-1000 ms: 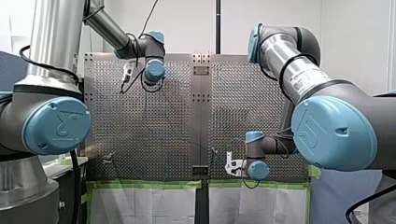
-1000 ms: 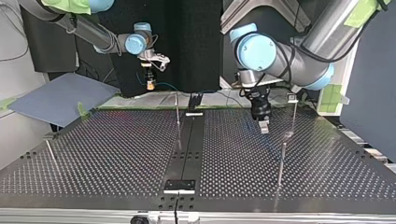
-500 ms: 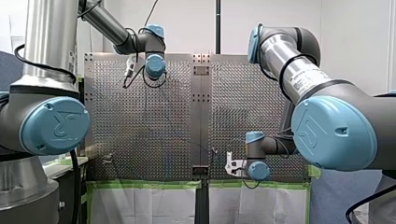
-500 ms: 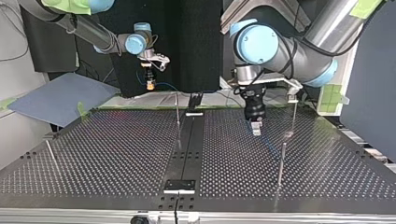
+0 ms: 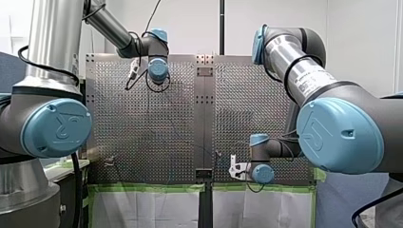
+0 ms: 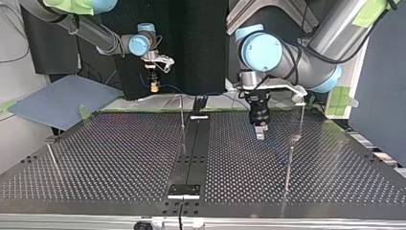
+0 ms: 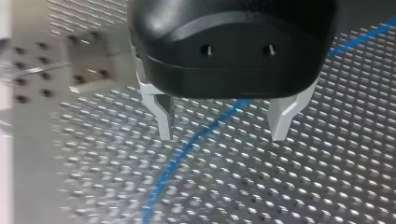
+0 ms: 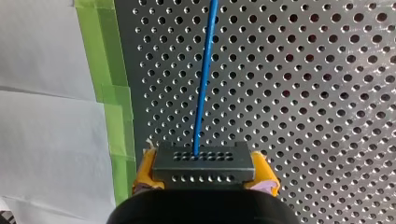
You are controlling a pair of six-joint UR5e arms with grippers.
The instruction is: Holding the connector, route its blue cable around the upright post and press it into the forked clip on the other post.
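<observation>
Worktop (image 6: 119, 158): perforated metal, green tape (image 8: 109, 93) edging.
Right gripper (image 8: 204, 175): pinching connector (image 8: 204, 161); blue cable (image 8: 203, 84) ahead.
Left gripper (image 7: 222, 131): spread over cable.
Post (image 6: 301, 122): upright, near left gripper.

Light check: front view bright and flat, top view dim, wrist views mixed.
Front view: even room light off the white wall (image 5: 361, 38), glare streak down the steel arm tube (image 5: 52, 33) at 10 o'clock. Top view: black backdrop (image 6: 201, 48) at 12, and the table (image 6: 119, 158) only catches a low sheen. Left wrist view: soft highlight band on my left gripper (image 7: 222, 135) shell, table holes smeared toward 7. Right wrist view: paper (image 8: 42, 140) at 9 near blown out, connector (image 8: 204, 164) face evenly lit.
</observation>
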